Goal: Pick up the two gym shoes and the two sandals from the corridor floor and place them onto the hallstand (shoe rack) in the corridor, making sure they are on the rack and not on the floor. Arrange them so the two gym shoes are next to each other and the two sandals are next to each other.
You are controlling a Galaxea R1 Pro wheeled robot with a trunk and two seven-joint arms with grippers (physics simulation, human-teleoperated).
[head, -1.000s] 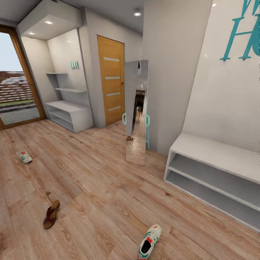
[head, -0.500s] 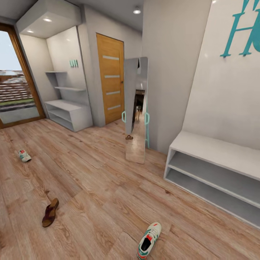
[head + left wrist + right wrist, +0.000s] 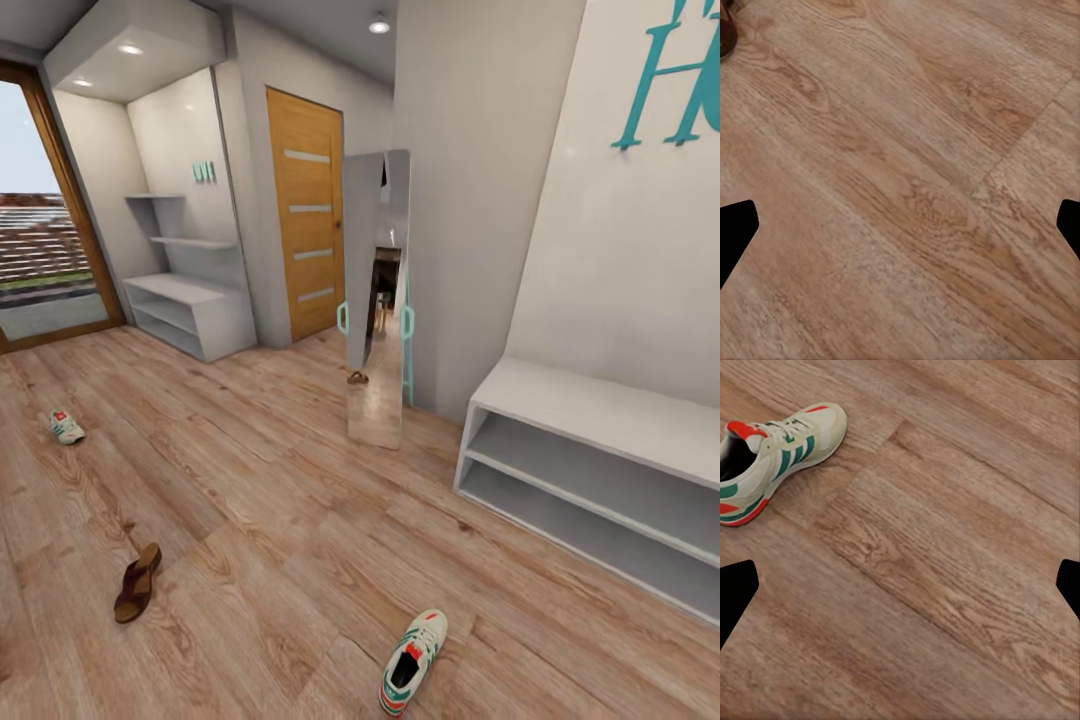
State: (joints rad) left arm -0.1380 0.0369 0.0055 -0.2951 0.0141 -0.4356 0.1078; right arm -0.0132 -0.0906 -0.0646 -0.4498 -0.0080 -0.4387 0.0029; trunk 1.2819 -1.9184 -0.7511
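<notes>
One gym shoe (image 3: pixel 412 663) lies on the corridor floor (image 3: pixel 290 520) close in front of me, cream with green stripes and a red heel. It also lies under my right gripper (image 3: pixel 900 592), as the gym shoe (image 3: pixel 772 454) off to one side of the open fingers. The other gym shoe (image 3: pixel 66 427) is far off at the left. A brown sandal (image 3: pixel 137 583) rests at the near left. A small brown sandal-like thing (image 3: pixel 357 378) is reflected low in the mirror. The hallstand (image 3: pixel 190 312) stands at the back left. My left gripper (image 3: pixel 900 232) is open over bare planks.
A second low grey bench (image 3: pixel 600 410) with two shelves lines the right wall. A tall leaning mirror (image 3: pixel 377 290) stands mid-corridor beside a wooden door (image 3: pixel 307 215). A glass door (image 3: pixel 45 250) is at the far left. A dark brown sliver (image 3: pixel 726 37) touches the left wrist view's edge.
The whole head view has shifted slightly, so the camera has moved. The shoes and sandals lie where they were on the floor.
</notes>
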